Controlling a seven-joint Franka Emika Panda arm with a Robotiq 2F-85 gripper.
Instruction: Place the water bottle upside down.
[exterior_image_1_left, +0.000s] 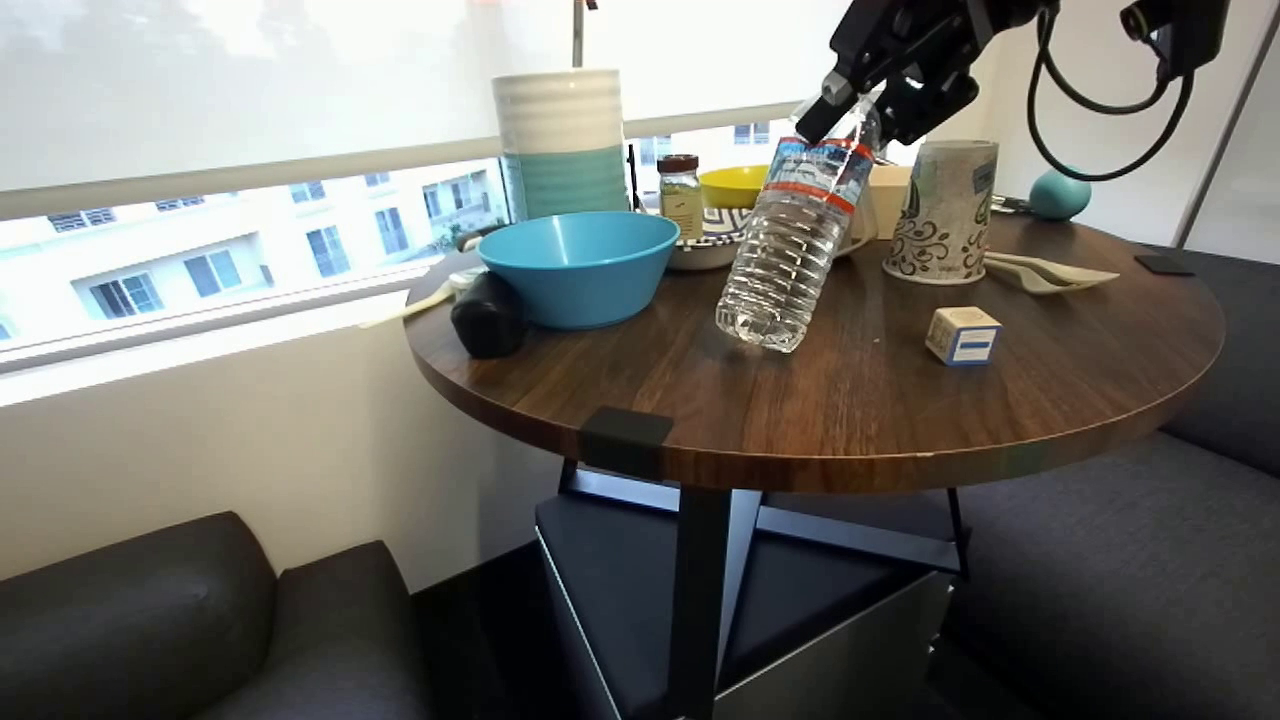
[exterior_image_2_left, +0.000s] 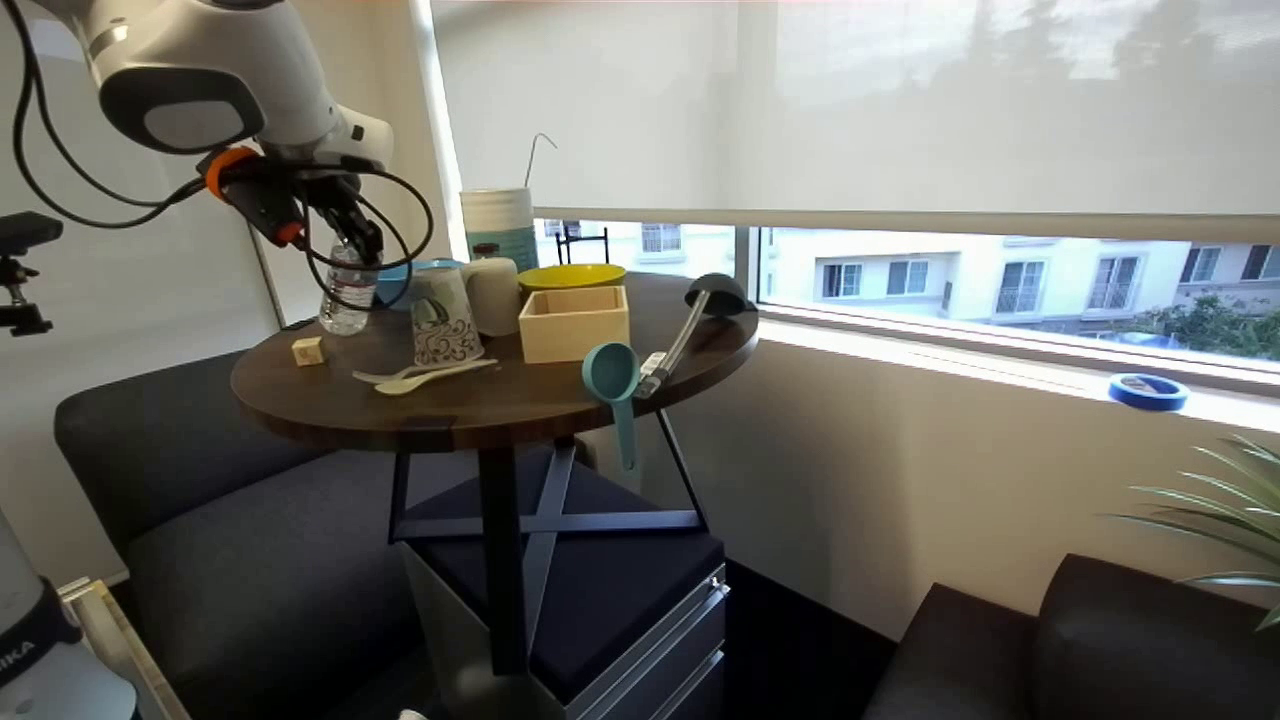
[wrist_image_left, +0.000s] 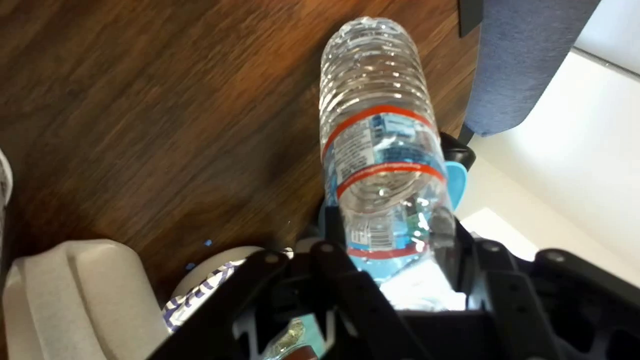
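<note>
Red-edged blue bottle label

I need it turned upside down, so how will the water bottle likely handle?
The water bottle will probably flex if squeezed, being clear ribbed plastic. Its round body might roll if laid down. Inverted, it could tip easily, since it narrows toward the pincer.

Both exterior views stand back, face windows, share table; wrist view close, looking along bottle.

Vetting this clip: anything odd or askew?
Teal scoop: its handle juts past the edge of the table, so it might get knocked off. Two blue flecks on the table look like stray scraps. The water bottle is tilted, but the gripper holds it.
</note>
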